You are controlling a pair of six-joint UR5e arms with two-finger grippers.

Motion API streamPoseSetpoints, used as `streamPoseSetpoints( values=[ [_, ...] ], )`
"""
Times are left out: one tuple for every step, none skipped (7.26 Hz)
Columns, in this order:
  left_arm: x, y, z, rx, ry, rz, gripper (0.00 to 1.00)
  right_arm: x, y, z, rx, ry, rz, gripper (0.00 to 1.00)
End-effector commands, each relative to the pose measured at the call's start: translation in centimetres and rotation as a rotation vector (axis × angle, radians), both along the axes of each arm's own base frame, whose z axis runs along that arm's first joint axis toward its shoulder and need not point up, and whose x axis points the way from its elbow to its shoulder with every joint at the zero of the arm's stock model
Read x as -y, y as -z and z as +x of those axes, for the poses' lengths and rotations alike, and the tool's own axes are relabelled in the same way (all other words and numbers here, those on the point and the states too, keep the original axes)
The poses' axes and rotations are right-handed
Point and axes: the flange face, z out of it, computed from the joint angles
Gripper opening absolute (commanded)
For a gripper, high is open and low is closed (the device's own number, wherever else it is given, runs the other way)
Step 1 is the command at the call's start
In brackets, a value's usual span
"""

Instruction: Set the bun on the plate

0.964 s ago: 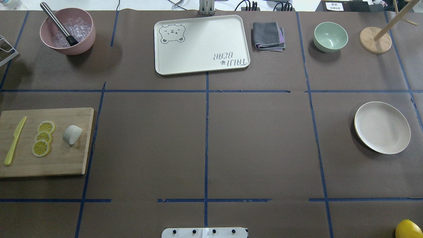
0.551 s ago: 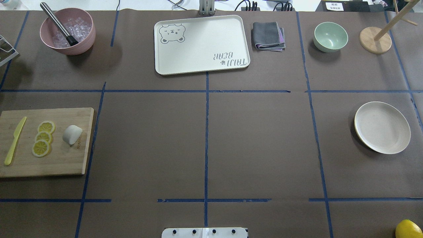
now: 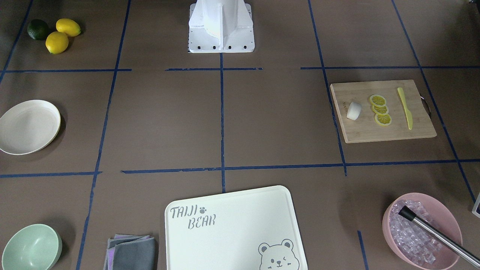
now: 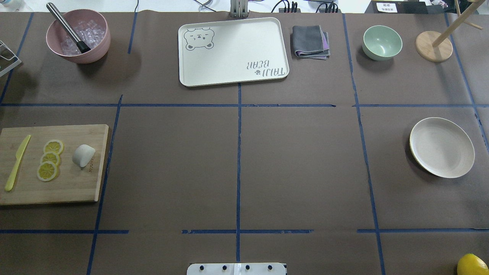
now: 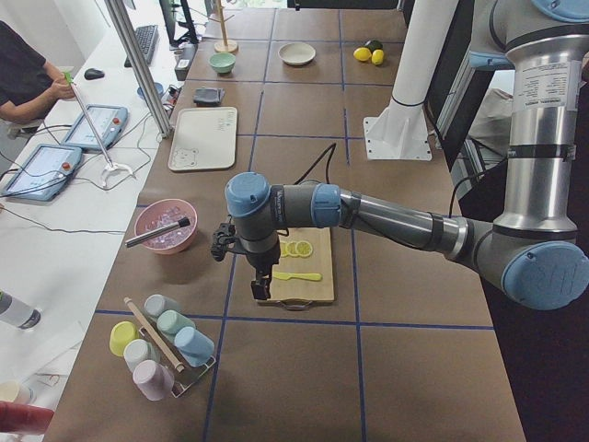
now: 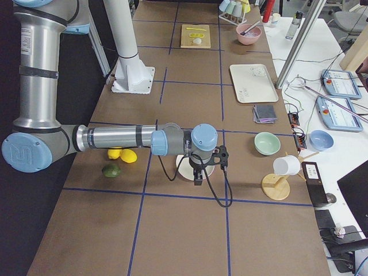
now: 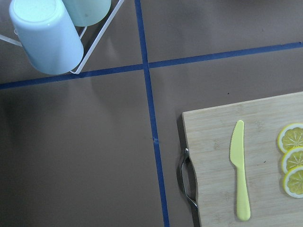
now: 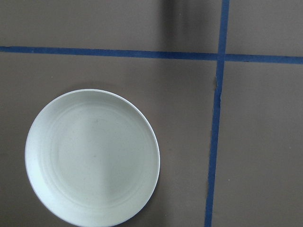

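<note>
Front view: the bun [image 3: 354, 111] lies on the board [image 3: 382, 132], just beside the lemon slices [image 3: 380, 110]. The plate [image 3: 28, 126] sits well apart, at the table's other end.
Overhead: bun on the board at the left, plate at the right.
Left side view: the left pincer [image 5: 261, 289] hangs above the board's near end; its opening cannot be told.
Right side view: the right pincer [image 6: 198, 178] hangs above the plate, opening likewise unclear.
Right wrist view: the plate lies below.
</note>
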Motion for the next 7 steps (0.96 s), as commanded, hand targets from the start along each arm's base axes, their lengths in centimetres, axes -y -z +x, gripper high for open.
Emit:
streamPoseSetpoints(
  values=[
    [-1.9, 1.0, 0.0, -0.001, 0.004, 0.014, 1.0, -1.6, -1.3, -5.1, -0.043, -0.123, -0.008, 0.97],
    [-1.8, 1.1, 0.0, -0.001, 0.004, 0.017, 1.0, -1.9, -4.4, -6.1, -0.029, -0.145, -0.026, 0.95],
    [-1.6, 1.4, 0.0, 0.001, 0.005, 0.02, 1.0, -2.0, -5.2, -7.0, -0.005, -0.181, -0.036, 0.95],
    [-1.5, 1.4, 0.0, 0.001, 0.005, 0.022, 1.0, -2.2, -4.7, -8.9, 0.008, -0.208, -0.077, 0.95],
    [-1.4, 1.5, 0.0, -0.001, 0.005, 0.025, 1.0, -2.3, -4.9, -9.1, 0.011, -0.212, -0.083, 0.94],
    [-1.3, 1.7, 0.0, -0.001, 0.005, 0.03, 1.0, -2.2, -5.6, -9.9, 0.005, -0.195, -0.097, 0.94],
    [-1.0, 1.9, 0.0, 0.002, 0.003, 0.034, 1.0, -2.3, -5.9, -10.4, 0.001, -0.186, -0.1, 0.94]
  ],
)
